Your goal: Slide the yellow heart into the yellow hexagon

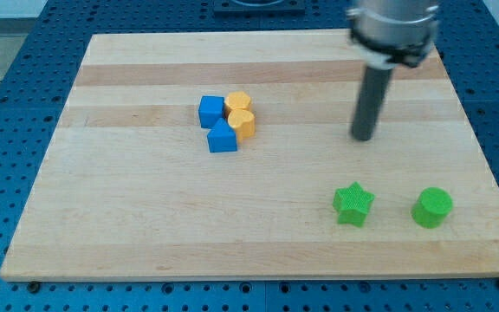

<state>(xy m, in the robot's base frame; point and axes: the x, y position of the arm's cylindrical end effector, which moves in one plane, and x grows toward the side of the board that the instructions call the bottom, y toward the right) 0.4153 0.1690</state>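
Since the yellow heart [243,124] is already seen touching the yellow hexagon [237,103] just above it, beside two blue blocks [211,111] left of centre on the tabletop [145,217], the task is judged done. Heart's pointing and long axis cannot be told. No hand is fitted; my tip [364,137] is moving well apart at the view's right, nothing held.

One high, oblique view over the whole wooden board [258,251]

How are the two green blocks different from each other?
The green star has pointy arms; the green round block has a smooth curved side. The star sits right of the view's centre, the round block toward the view's right, apart from it. Both are green, near the board's bottom edge, below my tip, untouched by it.
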